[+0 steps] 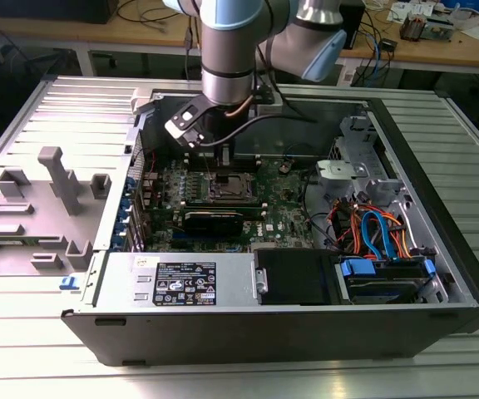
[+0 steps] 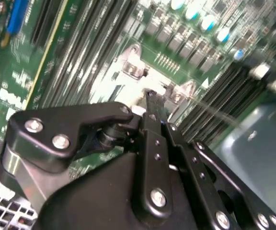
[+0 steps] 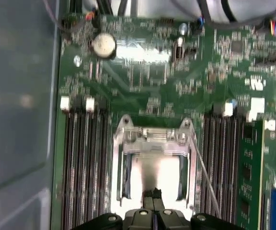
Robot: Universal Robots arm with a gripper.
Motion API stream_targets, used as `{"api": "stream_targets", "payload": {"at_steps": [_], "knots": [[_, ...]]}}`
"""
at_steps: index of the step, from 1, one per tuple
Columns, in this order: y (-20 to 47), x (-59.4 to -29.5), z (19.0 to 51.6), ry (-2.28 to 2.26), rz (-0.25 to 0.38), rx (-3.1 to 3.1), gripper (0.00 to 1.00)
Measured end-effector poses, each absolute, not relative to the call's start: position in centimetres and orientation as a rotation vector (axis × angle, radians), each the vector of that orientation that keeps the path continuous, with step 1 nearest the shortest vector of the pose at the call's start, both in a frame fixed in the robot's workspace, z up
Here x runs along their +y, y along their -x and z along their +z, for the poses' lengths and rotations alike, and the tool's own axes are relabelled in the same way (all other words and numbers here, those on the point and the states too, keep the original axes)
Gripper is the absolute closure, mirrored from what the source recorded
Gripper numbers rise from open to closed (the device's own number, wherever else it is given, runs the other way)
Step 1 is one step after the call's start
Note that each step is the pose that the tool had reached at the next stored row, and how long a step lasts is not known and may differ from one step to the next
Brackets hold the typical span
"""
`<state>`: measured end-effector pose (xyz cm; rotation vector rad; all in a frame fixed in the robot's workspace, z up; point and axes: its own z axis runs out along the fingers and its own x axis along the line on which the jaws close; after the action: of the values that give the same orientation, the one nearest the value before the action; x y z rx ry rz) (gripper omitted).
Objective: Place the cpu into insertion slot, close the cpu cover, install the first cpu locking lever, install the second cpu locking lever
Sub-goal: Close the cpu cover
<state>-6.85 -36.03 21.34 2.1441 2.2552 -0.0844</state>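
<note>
Small flat square cpu [image 3: 157,175], its dull silver metal top bright, lies in the square dark insertion slot [image 1: 226,189] of the green circuit board [image 3: 147,86]. The thin silver-grey metal cpu cover [image 3: 153,149], a frame with a square cut-out, surrounds the chip; whether it is pressed fully down cannot be told. A thin wire locking lever [image 3: 204,170] runs slantwise just beside the frame. In the first wrist view the black hand [image 3: 153,193] hovers over the chip's edge, its fingertips drawn together with nothing visible between them. Long black memory slots [image 3: 83,163] flank the socket. The board sits inside an open dark computer case [image 1: 306,324] on a ribbed grey metal tabletop [image 1: 223,382].
</note>
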Motion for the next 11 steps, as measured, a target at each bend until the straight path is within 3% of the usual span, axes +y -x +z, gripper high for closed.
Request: {"api": "stream_targets", "payload": {"at_steps": [11], "knots": [[5.34,-36.68,21.33,-2.145,-0.096,2.264,0.89]]}}
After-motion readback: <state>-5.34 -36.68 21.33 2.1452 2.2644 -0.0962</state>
